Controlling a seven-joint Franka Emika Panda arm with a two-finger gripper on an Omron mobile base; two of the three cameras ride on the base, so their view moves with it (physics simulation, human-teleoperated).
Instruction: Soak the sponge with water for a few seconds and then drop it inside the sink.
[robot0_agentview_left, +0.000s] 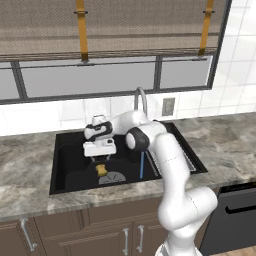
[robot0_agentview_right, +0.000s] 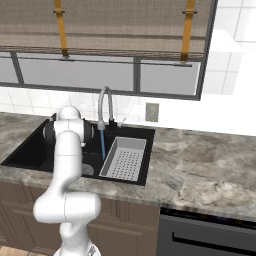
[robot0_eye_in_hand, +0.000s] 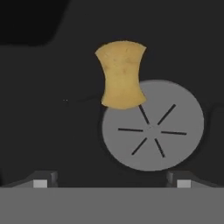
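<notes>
The yellow-orange sponge (robot0_eye_in_hand: 121, 74) is free of my fingers, below the hand and inside the black sink (robot0_agentview_left: 70, 160). It overlaps the edge of the round grey drain (robot0_eye_in_hand: 153, 131). In the left base view the sponge (robot0_agentview_left: 101, 170) sits just under my gripper (robot0_agentview_left: 100, 159), which points down over the basin. The gripper (robot0_eye_in_hand: 111, 180) is open, its two tips wide apart with nothing between them. A thin blue stream of water (robot0_agentview_left: 142, 165) runs from the curved faucet (robot0_agentview_left: 141, 100) to the right of the hand, apart from the sponge. From the right base view the water (robot0_agentview_right: 103, 145) falls beside my arm.
A grey perforated drainer tray (robot0_agentview_right: 125, 159) fills the right part of the basin. Marble counter (robot0_agentview_left: 225, 145) surrounds the sink, with a window and tiled wall behind. A dark dishwasher front (robot0_agentview_right: 210, 235) sits under the counter to the right.
</notes>
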